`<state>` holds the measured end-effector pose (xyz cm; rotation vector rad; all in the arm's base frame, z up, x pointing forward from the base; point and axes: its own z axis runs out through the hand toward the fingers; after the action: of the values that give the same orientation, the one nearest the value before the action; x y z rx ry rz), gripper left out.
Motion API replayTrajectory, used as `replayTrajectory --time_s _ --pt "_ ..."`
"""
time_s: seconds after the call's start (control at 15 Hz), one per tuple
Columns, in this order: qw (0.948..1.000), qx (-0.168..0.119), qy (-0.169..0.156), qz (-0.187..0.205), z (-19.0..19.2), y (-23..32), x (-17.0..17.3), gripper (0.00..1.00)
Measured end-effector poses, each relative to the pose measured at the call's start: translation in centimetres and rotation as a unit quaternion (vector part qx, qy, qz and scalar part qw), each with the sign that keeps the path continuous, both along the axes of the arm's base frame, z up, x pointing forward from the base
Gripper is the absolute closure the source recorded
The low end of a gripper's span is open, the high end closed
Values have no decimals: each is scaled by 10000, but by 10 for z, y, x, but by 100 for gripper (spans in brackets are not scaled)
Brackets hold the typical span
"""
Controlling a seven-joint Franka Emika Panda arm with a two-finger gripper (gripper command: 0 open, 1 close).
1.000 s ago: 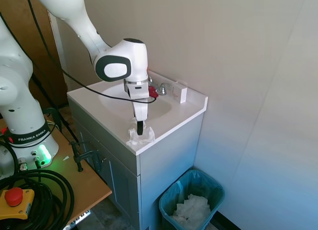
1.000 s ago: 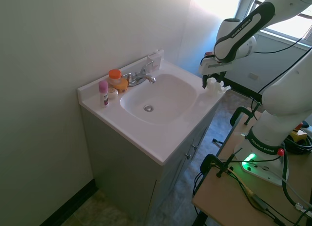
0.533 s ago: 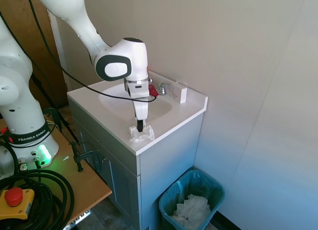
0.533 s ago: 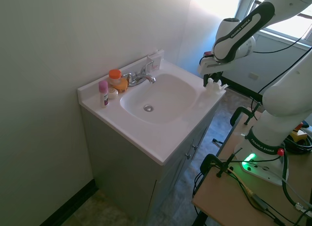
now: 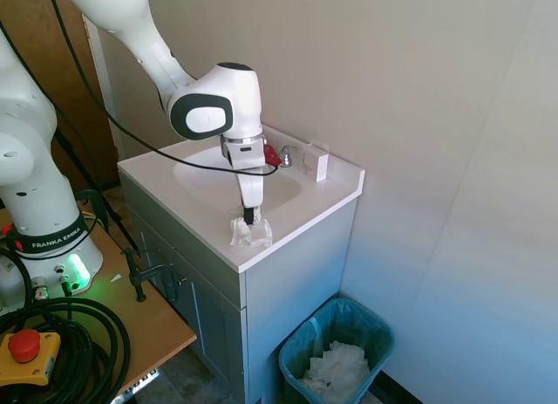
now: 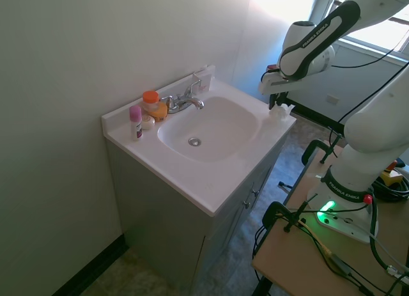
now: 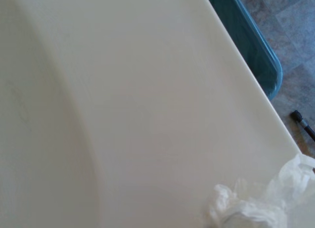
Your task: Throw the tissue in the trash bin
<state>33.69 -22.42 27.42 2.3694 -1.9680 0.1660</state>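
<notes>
On the front corner of the bench (image 5: 296,208), right by its edge, sits the tissue (image 5: 250,234), a small crumpled white lump, touching the white top. Jaws (image 5: 250,217) come straight down onto it from above; dark fingertips (image 5: 249,215) sit in the top of the lump, close together, apparently pinched on the tissue, though the 2nd ext. view is too small to confirm. In that view the tissue (image 6: 278,111) is at the sink top's far right corner, jaws (image 6: 275,105) just above it. Wrist view: tissue (image 7: 256,203) shows as a wrinkly white wad on plain white bench (image 7: 147,100) near the edge.

Arm: white, reaching in from approx. 10 o'clock in the 1st ext. view, last link vertical, wrist housing (image 5: 214,103) directly over the tissue.

Basin (image 6: 208,126) lies at approx. 9 o'clock from the tissue in the 2nd ext. view, faucet (image 6: 185,101) behind it. Trash bin (image 5: 336,352), teal liner, stands on the floor beside the grey cabinet (image 5: 288,299), approx. 5 o'clock from the tissue and well below it, w/ white paper (image 5: 336,369) inside. Bin rim (image 7: 251,38) also shows in the wrist view past the bench edge.
</notes>
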Motion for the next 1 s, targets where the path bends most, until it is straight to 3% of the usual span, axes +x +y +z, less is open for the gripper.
replayTrajectory --time_s 0.27,0.47,0.8,1.0 --pt "9982 -46 -440 -412 34 -23 5 100" --pt "9929 -69 -633 -1006 45 -72 0 100" --pt "9785 -145 -744 -1921 9 -153 26 100" --pt "9760 -176 -662 -2067 -25 -166 69 100"
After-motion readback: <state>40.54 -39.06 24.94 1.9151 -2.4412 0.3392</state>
